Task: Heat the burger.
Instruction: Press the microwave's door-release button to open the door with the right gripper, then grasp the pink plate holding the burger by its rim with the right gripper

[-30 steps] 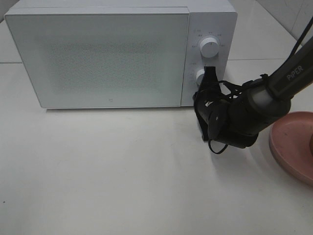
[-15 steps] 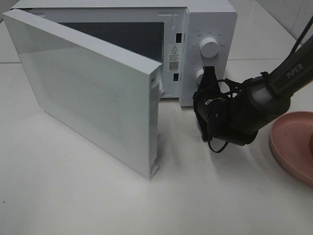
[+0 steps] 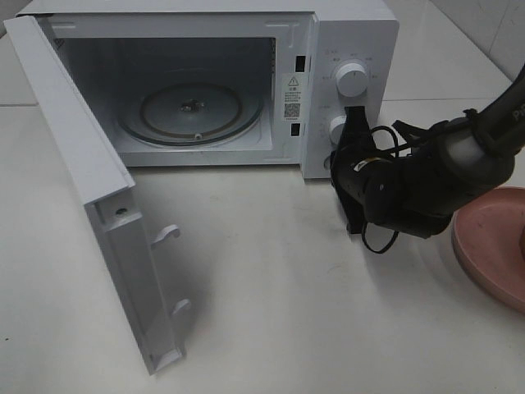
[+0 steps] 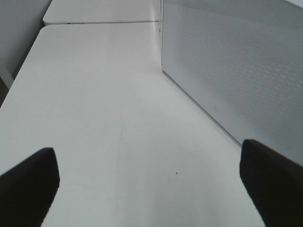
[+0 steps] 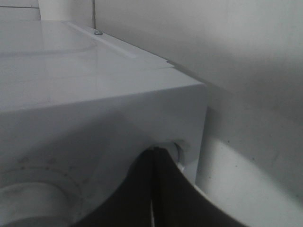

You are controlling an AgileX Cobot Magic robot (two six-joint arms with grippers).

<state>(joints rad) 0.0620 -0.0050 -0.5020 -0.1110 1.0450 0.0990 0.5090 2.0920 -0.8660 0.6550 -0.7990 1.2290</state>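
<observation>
Now | your right gripper clenched, empty, tips against the microwave's lower panel, likely having popped the door, which hangs wide | your left gripper spread, empty, waiting outside the door | burger unseen; plate right of microwave is cropped.

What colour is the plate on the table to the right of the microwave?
Pink. The plate shows best in the exterior high view.
</observation>
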